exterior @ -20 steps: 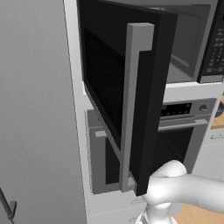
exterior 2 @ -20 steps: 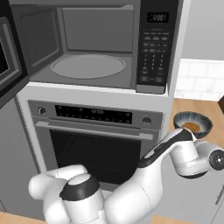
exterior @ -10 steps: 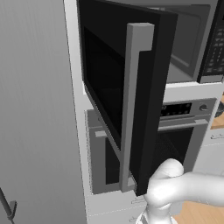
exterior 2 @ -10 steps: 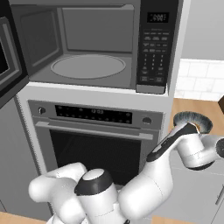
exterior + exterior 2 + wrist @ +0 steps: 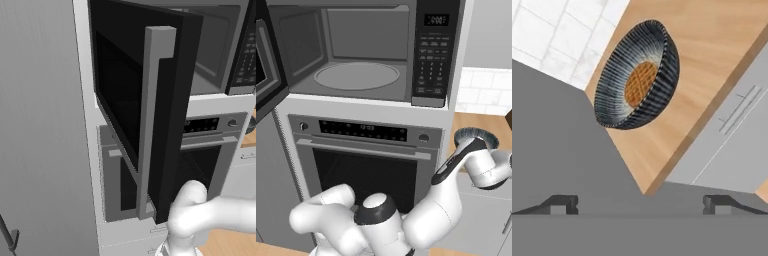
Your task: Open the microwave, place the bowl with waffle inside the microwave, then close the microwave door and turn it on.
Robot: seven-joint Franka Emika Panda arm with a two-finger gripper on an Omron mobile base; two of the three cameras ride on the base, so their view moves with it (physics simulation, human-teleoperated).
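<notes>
1. Microwave is standing open in the tall cabinet column, cavity and glass turntable empty; keypad strip sitting on its right. Oven with dark window is sitting directly beneath.
2. Microwave door is swinging well out to the left, its long grey bar handle facing the left base camera. The opening step is reading as done.
3. Wooden worktop is lying to the right of the oven column, white tile behind it, grey drawer fronts below its edge.
4. Bowl, dark and ribbed, is resting on that worktop near the tiled wall, waffle lying in its bottom. In the right base view the bowl is peeking out just behind the wrist.
5. Hand is hovering near the bowl, pointing at it, fingers spread wide and grasping nothing.
6. Step in hand, as judged: reaching for the bowl. Next move is calling for lowering over the rim, pinching one wall, then lifting level so the waffle is not sliding out.
</notes>
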